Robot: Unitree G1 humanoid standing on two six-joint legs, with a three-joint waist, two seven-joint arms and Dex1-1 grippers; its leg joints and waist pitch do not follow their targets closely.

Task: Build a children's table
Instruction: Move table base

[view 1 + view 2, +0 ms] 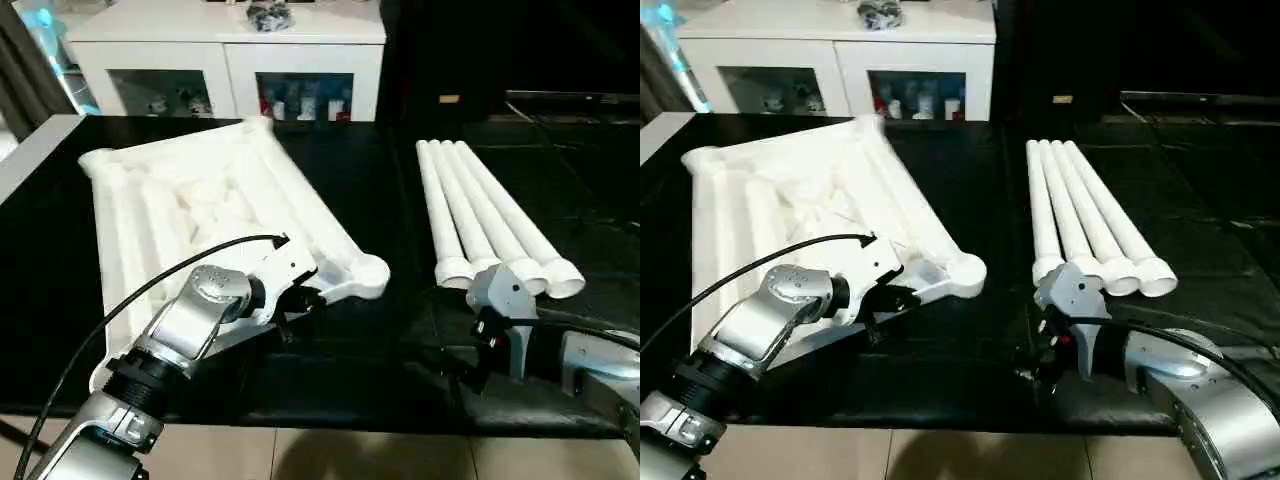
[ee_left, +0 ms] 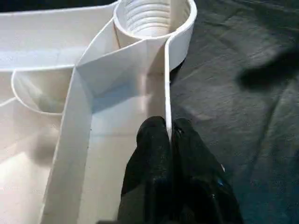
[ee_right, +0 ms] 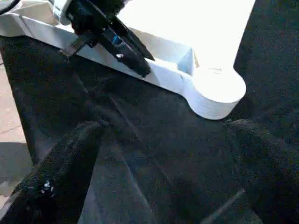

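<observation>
Head views: a black tabletop [image 1: 390, 200] carries the white top [image 1: 180, 200] of the children's table on the robot's left. It lies ribbed side up and skewed, with one round corner socket [image 1: 368, 275] pointing toward the middle. Four white legs [image 1: 480, 210] lie side by side, touching, on the right and well apart from the white top, their wide ends toward the robot. The left pincer [image 1: 300, 298] sits on the near edge of the white top, a little way from the socket. The right pincer [image 1: 462, 362] hangs over bare tabletop just in front of the leg ends. A white cabinet [image 1: 230, 50] stands behind.

Left wrist view: the two black fingers [image 2: 152, 140] are pressed together on the thin side wall of the white top — one finger inside the rim, one outside. The threaded socket is just ahead of them.

Right wrist view: the right pincer's jaws stand wide apart, gripping nothing, with black tabletop between them. Beyond lie the socket corner and the left pincer — clamped on the rim beside it.
</observation>
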